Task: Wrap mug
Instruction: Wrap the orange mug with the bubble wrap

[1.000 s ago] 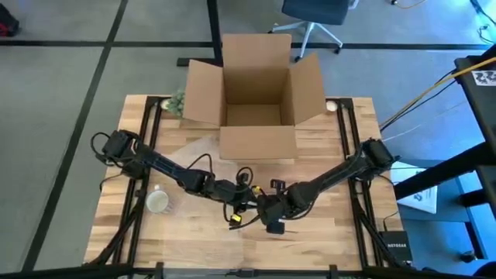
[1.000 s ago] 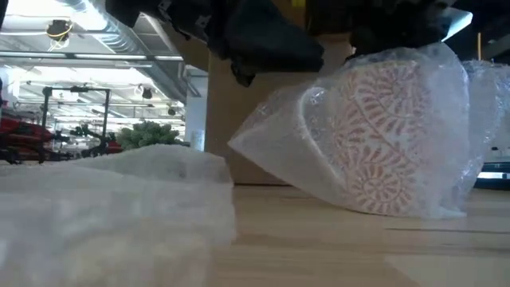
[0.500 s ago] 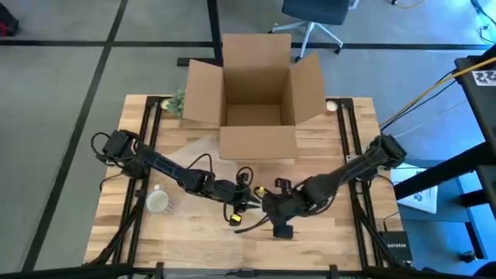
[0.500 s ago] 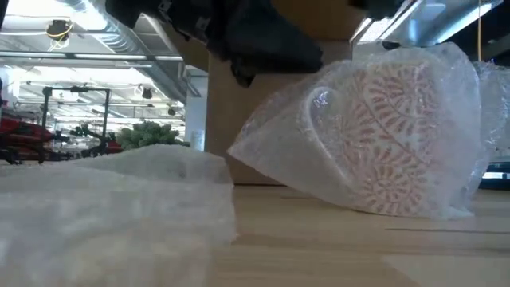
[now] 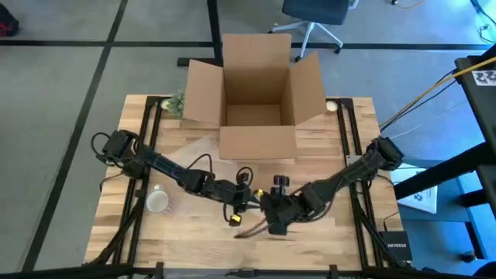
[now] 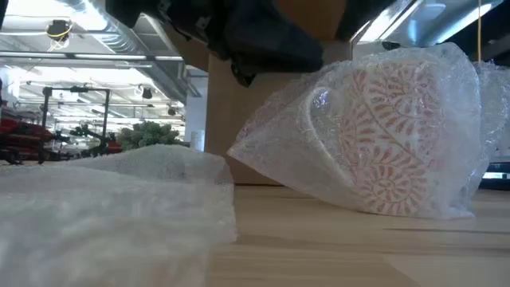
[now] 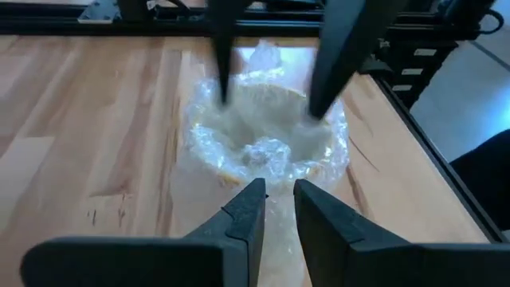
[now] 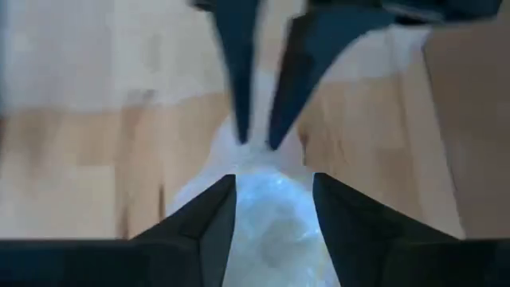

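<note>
Bubble wrap (image 6: 446,119) slips around the fragile patterned mug (image 6: 382,135) mid-worktop (image 5: 194,232), so I keep my left hand (image 7: 275,203) pinching its loose edge, right hand (image 8: 275,199) spread above.

Wooden table (image 5: 194,232) — cardboard box (image 5: 256,97), bubble-wrapped mug (image 6: 382,131), white cup (image 5: 158,201).

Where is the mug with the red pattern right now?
In the low view, the mug lies tilted in bubble wrap on the wooden table, just in front of the cardboard box.
</note>
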Available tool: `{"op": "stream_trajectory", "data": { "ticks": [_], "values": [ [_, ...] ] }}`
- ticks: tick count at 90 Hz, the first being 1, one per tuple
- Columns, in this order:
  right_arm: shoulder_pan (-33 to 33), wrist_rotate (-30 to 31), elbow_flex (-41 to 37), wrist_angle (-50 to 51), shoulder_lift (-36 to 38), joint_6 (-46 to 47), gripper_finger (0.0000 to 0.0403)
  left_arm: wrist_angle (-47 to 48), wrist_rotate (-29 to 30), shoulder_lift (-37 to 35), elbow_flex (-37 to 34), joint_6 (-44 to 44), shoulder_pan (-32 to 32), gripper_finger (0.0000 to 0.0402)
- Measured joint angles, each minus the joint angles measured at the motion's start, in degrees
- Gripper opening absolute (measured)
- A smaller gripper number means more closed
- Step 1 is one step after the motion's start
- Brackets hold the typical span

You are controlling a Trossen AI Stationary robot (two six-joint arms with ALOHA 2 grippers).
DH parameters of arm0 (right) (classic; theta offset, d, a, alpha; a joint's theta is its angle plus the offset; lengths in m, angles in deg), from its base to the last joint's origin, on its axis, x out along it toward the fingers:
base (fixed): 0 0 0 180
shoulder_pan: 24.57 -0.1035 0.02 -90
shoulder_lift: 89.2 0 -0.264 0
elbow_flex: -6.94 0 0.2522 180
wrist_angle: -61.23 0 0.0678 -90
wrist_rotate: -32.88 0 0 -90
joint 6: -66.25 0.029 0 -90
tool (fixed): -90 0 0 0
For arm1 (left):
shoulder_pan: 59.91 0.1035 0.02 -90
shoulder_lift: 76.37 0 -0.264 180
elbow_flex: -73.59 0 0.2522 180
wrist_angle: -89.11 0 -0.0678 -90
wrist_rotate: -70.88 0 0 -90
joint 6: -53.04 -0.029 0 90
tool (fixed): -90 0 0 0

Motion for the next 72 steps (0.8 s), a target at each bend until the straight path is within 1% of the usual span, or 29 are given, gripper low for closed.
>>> {"op": "stream_trajectory", "data": {
  "ticks": [9,23,27,42,51,62,72],
  "values": [
    [1.84,-3.86,0.0,-0.31,-1.43,-1.63,0.0113,-0.04,0.0,0.0,0.0,0.03,-0.02,0.0053],
    [3.36,-8.06,0.13,-0.81,-4.43,-2.81,0.0023,-0.02,0.0,0.0,0.0,0.02,-0.07,0.0053],
    [3.36,-8.39,-0.01,-0.93,-5.02,-2.76,0.001,-0.02,0.0,0.0,0.0,0.02,-0.08,0.0053],
    [3.29,-9.36,-2.18,-2.28,-6.97,-0.85,0.0012,-0.12,0.0,0.0,0.0,0.02,-0.38,0.0053],
    [3.06,-10.98,-3.04,-2.46,-7.06,-0.44,0.0002,-0.31,0.0,0.0,0.0,0.02,-0.39,0.0053],
    [2.73,-11.2,-5.29,-4.59,-7.07,0.48,0.0004,-0.31,0.0,0.0,0.0,0.02,-0.37,0.0053],
    [2.91,-13.29,-6.3,-5.02,-7.0,0.7,0.0002,-0.31,0.01,0.0,0.0,0.02,-0.37,0.0053]
  ]
}}
